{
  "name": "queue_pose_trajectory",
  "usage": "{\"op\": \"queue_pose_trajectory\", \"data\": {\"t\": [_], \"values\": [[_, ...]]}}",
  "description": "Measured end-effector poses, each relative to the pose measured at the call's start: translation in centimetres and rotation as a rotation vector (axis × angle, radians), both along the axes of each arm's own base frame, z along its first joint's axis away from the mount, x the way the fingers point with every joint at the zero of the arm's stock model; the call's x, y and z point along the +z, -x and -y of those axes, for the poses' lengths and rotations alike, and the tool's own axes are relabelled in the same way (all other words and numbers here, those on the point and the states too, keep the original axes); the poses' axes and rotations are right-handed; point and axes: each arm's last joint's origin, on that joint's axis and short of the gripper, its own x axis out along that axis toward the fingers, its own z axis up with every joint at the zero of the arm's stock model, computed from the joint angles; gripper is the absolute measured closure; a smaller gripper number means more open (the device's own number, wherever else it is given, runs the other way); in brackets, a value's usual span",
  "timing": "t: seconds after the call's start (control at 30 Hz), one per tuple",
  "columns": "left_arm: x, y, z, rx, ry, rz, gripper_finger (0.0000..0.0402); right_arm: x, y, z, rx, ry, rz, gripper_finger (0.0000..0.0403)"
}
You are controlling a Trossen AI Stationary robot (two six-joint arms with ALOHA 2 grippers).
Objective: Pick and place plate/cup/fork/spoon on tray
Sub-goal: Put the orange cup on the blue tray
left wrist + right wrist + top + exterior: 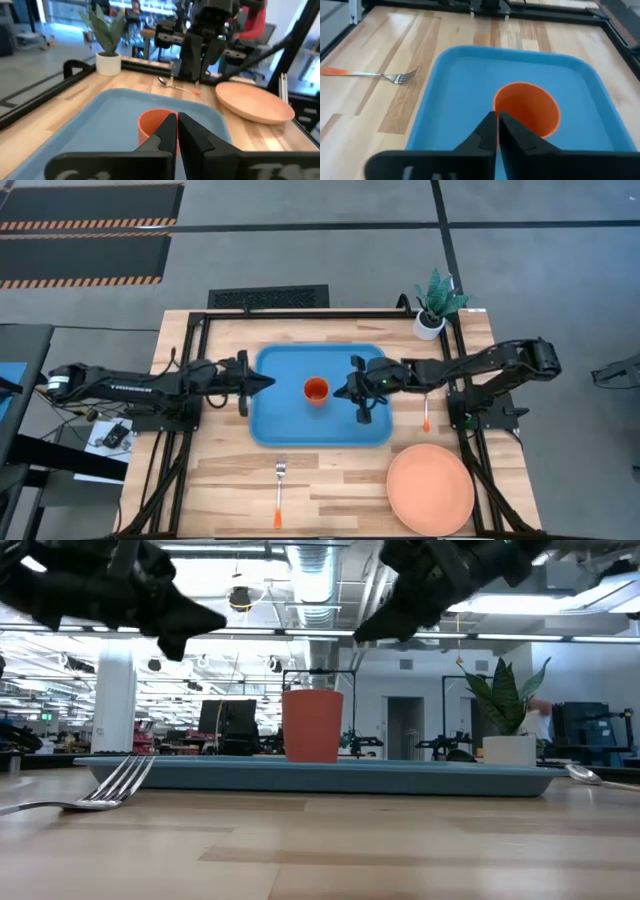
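The orange cup (316, 391) stands upright on its base in the middle of the blue tray (290, 420). My left gripper (270, 382) is shut and empty over the tray's left part, pointing at the cup. My right gripper (338, 392) is shut and empty just right of the cup. In the low view both grippers, the left (205, 622) and the right (368, 632), hang above the cup's rim (312, 693). The fork (279, 490) lies on the table near of the tray. The spoon (425, 415) lies right of the tray. The plate (430, 488) lies flat at the near right.
A white pot with a green plant (432, 310) stands at the far right corner. A black frame (190, 350) runs along the table's edges. Bare wood shows between the tray and the near edge, around the fork.
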Motion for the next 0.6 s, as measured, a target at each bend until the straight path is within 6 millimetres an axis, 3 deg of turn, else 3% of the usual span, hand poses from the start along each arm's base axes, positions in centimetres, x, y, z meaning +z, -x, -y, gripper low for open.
{"op": "queue_pose_trajectory", "data": {"t": [0.2, 0.43, 0.6], "values": [[-2.0, 1.3, 0.0, 0.036, 0.006, 0.058, 0.0399, 1.0, -2.5, 0.1, -0.001, 0.050, -0.120, 0.0300], [-2.9, 1.6, 0.0, 0.048, 0.028, 0.041, 0.0400, 0.0, -6.6, 0.1, 0.053, 0.115, -0.321, 0.0233], [-2.8, 1.5, 0.0, 0.048, 0.029, 0.047, 0.0400, -0.8, -9.0, 0.2, 0.060, 0.169, -0.461, 0.0212]]}}
